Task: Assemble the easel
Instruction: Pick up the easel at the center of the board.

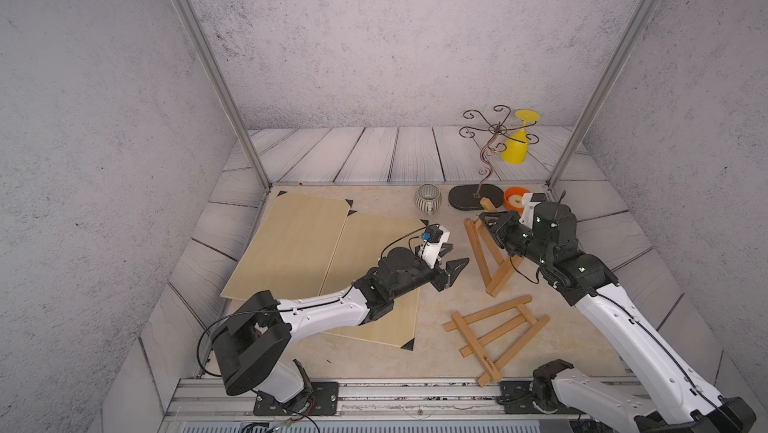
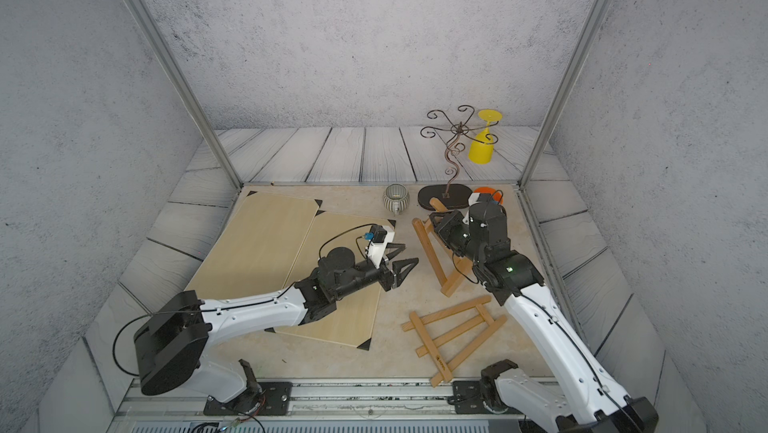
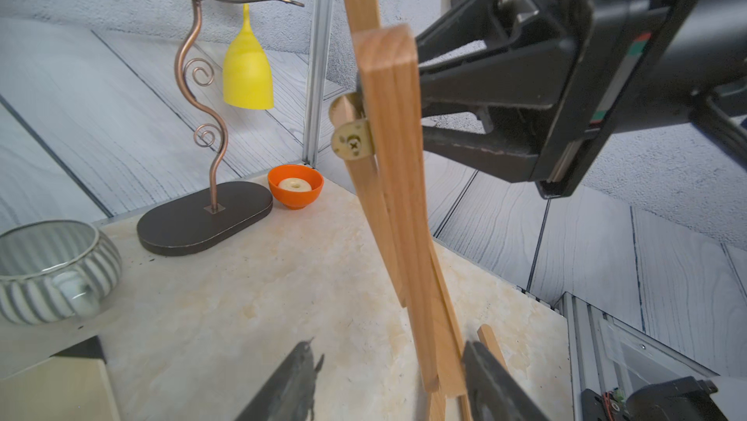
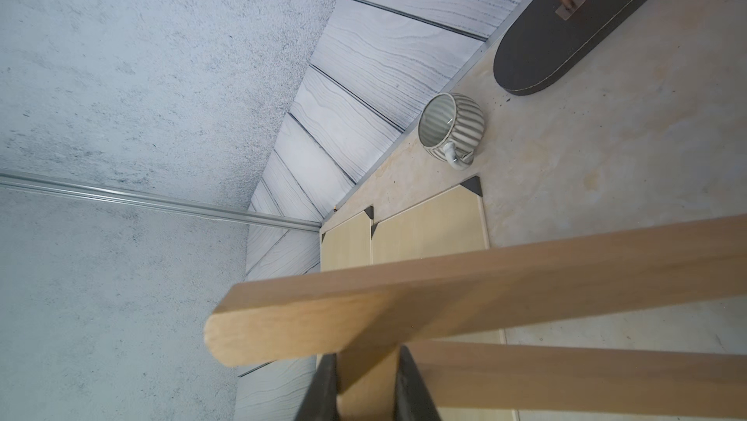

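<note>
**Top views.** We find the raised easel (image 1: pixel 482 262) at 2 o'clock above the bench (image 1: pixel 432 362), tilted, with its feet off the surface. The right jaws reach in from 3 o'clock and clamp its upper part. The left jaws stand part-open and empty at the easel's 9 o'clock, just beside its front rail. A flat easel (image 1: pixel 488 312) lies at 5 o'clock. Two boards (image 1: pixel 291 244) lie side by side at 9 to 10 o'clock. A striped mug (image 1: pixel 428 199) sits at 12 o'clock. A glass stand (image 1: pixel 473 198) at 1 o'clock carries a yellow glass (image 1: pixel 515 148), hung upside down.

**Left wrist view.** The raised easel (image 3: pixel 400 196) shows its brass hinge (image 3: pixel 351 142). The right jaws grip it at that height. The left fingertips (image 3: pixel 489 378) flank the lower rail, and we cannot tell whether they touch it. An orange bowl (image 3: pixel 296 186) sits just beside the stand's base.

**Right wrist view.** The right fingers (image 4: pixel 323 390) are closed on a wooden slat of the raised easel (image 4: pixel 404 305).
</note>
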Controlling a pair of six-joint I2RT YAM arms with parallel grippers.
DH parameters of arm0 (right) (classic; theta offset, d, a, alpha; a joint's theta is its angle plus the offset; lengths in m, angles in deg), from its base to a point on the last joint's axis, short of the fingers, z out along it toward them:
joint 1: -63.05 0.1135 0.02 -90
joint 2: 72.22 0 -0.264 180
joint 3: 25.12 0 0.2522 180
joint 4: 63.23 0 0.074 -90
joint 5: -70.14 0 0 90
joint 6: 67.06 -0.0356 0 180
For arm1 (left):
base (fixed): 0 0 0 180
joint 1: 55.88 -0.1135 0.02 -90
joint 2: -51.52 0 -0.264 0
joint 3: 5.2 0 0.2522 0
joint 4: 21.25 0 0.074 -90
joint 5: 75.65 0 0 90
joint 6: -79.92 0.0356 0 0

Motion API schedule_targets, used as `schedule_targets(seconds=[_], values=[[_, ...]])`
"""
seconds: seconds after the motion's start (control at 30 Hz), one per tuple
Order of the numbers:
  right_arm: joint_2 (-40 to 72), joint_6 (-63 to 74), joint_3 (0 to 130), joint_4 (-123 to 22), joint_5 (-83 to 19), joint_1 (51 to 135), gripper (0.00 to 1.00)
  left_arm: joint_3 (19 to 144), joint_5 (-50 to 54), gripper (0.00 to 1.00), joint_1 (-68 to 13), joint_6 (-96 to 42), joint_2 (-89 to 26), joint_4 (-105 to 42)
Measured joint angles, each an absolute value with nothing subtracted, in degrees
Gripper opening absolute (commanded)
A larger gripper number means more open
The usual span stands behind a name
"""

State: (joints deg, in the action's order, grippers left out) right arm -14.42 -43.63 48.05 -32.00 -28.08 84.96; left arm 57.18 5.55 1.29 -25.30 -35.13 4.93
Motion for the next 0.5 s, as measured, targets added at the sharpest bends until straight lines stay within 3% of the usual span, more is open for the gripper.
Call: schedule_targets(seconds=[0.27, 0.5], values=[[-15.36, -50.64, 43.36, -38.56, -27.39, 84.94, 0.03, 59.73, 8.55, 0.55, 3.73, -20.91, -39.13, 6.15], [-16.80, -53.75, 42.55, -42.71, -27.04, 84.94, 0.03, 61.99, 14.36, 0.42, 3.71, -21.17, -45.10, 8.73]])
